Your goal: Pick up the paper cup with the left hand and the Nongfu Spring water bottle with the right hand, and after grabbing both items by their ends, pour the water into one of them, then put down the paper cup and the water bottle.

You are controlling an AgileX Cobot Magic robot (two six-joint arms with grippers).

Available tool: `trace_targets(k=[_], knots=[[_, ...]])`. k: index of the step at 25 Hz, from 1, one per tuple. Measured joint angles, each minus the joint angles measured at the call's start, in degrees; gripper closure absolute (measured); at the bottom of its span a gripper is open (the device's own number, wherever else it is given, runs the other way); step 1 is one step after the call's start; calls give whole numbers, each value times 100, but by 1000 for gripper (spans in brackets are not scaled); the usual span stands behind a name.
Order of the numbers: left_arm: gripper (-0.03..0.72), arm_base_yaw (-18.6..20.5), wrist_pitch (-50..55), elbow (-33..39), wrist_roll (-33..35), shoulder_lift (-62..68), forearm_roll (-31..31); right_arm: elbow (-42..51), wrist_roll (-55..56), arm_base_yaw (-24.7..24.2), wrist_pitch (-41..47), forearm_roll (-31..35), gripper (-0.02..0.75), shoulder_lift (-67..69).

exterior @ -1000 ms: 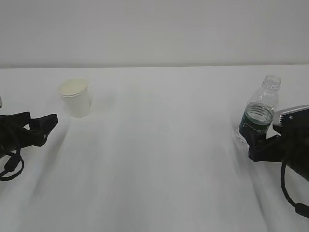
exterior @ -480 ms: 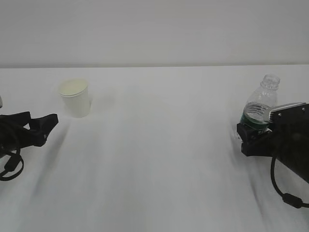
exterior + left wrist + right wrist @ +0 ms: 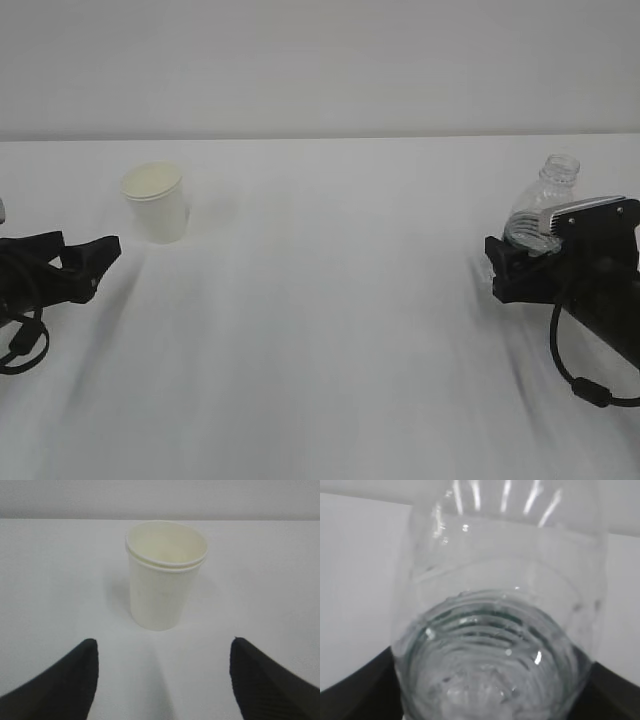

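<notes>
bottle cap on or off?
Off. The Nongfu Spring water bottle ends in a bare, open threaded neck in the exterior view, with no cap on it.

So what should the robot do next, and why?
Probably close the right hand on the Nongfu Spring water bottle. Its jaws stand on either side of the bottle's lower body, and the right wrist view is filled by the bottle, so it looks well placed. The left hand is open and short of the paper cup, which stands centred between its jaws in the left wrist view.
</notes>
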Motion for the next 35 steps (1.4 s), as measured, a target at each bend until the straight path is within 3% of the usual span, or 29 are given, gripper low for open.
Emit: trace_targets(k=[30,35], knots=[[106,0,0,0,0,0,0,-164,0,0,149,0,144,137],[107,0,0,0,0,0,0,-164,0,0,149,0,186,137]])
